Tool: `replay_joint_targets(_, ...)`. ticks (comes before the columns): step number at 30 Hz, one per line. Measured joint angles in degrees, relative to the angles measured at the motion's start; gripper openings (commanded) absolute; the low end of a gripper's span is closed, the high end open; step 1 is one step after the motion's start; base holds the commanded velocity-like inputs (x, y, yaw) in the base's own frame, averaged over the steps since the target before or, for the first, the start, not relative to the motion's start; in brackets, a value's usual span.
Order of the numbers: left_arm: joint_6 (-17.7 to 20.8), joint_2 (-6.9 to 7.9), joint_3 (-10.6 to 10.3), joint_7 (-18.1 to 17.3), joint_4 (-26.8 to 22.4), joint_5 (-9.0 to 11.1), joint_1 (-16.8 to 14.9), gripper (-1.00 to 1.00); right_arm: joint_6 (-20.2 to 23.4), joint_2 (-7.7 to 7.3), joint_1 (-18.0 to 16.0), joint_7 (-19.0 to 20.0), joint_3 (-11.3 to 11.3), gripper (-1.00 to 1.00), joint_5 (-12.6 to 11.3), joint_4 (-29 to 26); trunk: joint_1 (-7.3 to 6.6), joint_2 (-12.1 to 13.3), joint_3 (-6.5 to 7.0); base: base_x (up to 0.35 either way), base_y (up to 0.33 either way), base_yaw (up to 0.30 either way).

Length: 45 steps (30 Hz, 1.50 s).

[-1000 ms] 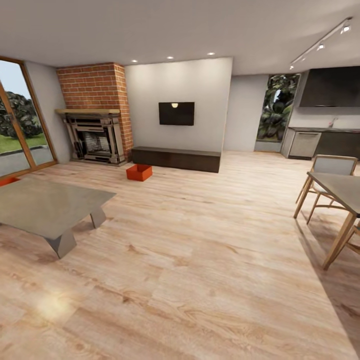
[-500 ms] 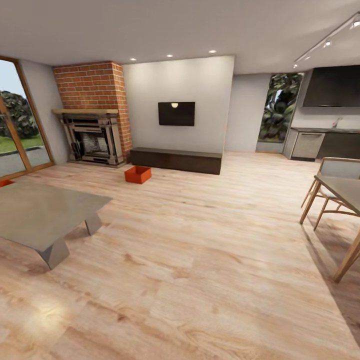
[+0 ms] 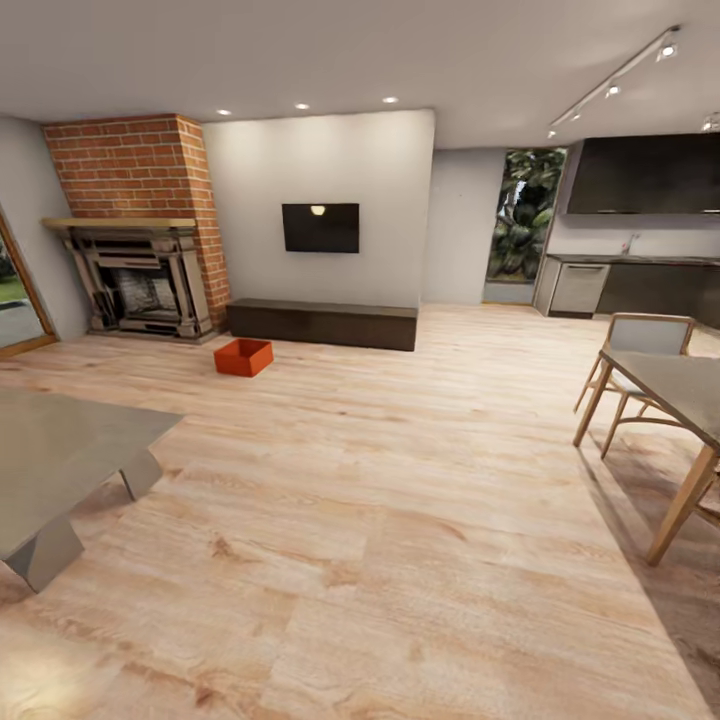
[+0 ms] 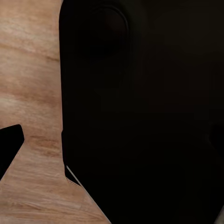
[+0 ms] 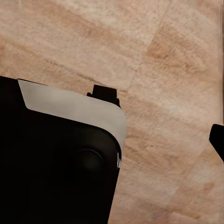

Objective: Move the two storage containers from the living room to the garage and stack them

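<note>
Orange-red storage container (image 3: 243, 357) empty on living room planks (image 3: 400, 480), claw states cannot be told

Orange-red storage container (image 3: 243, 357), upright on wood planks

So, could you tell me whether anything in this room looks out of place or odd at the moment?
One thing stands out: an orange-red storage container sits alone on the wood-plank floor, in front of the dark low cabinet and near the brick fireplace. It is upright and looks intact. Nothing appears spilled, tipped or damaged.
</note>
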Motion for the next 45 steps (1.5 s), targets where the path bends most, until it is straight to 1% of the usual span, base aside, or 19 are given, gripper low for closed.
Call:
replay_joint_targets(13,0.0,0.0,0.0,0.0,0.0,0.0,0.0,1.0,0.0,-0.07,0.0,0.0,0.0,1.0,-0.1,0.0,0.0,0.0,0.0,0.323,0.0,-0.202)
replay_joint_targets(45,0.0,0.0,0.0,0.0,0.0,0.0,0.0,1.0,0.1,0.0,0.0,0.0,0.0,1.0,0.0,0.0,0.0,0.0,0.0,0.322,0.0,-0.004)
